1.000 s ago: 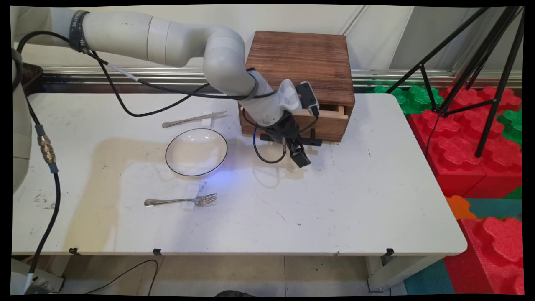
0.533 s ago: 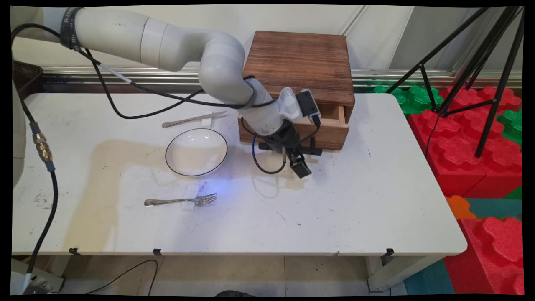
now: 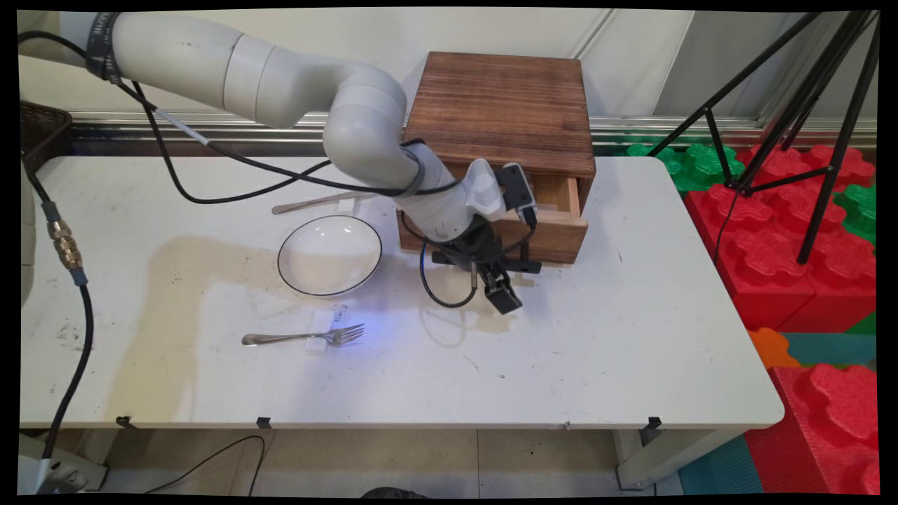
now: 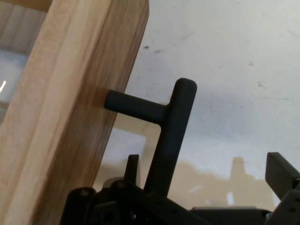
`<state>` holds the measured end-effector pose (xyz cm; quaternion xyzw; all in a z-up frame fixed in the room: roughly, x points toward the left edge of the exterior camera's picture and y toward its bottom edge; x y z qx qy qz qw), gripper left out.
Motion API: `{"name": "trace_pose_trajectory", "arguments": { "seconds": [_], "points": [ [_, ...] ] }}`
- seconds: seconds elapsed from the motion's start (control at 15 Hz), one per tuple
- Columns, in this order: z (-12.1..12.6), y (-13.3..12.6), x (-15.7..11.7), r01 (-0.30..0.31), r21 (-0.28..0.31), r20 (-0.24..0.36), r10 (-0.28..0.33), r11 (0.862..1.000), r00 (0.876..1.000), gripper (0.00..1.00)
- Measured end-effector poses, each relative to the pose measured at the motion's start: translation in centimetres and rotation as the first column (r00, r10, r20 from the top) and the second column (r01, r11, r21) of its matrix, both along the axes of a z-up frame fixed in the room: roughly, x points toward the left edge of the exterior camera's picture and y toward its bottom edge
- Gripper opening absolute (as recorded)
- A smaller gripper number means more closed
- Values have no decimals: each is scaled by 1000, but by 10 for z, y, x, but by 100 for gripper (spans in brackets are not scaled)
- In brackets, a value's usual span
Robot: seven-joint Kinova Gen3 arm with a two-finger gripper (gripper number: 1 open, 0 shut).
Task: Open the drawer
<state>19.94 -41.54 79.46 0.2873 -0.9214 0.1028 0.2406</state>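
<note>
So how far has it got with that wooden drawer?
The drawer of the wooden box is part-way out, further than a second ago. The gripper is at its black handle, pulling. The fork, knife and bowl lie untouched.

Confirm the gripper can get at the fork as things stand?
Probably yes. The fork lies in the open on the table, apart from the plate, nothing over it. The gripper is at the drawer handle, with bare table between.

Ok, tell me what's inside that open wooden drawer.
The drawer is pulled partway out of the wooden box. Something white and shiny shows beside the bare wood in its right end; the arm covers the rest. The gripper is at its black handle.
</note>
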Motion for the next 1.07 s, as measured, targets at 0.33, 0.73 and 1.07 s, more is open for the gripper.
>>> {"name": "trace_pose_trajectory", "arguments": {
  "seconds": [0.33,0.73,1.07],
  "points": [
    [-1,12,-3,6,3,-8,-6,1000,1000,100],
    [-1,31,-6,21,8,-15,-21,1000,1000,100],
    [-1,44,-8,33,4,-16,-33,999,999,100]
  ]
}}
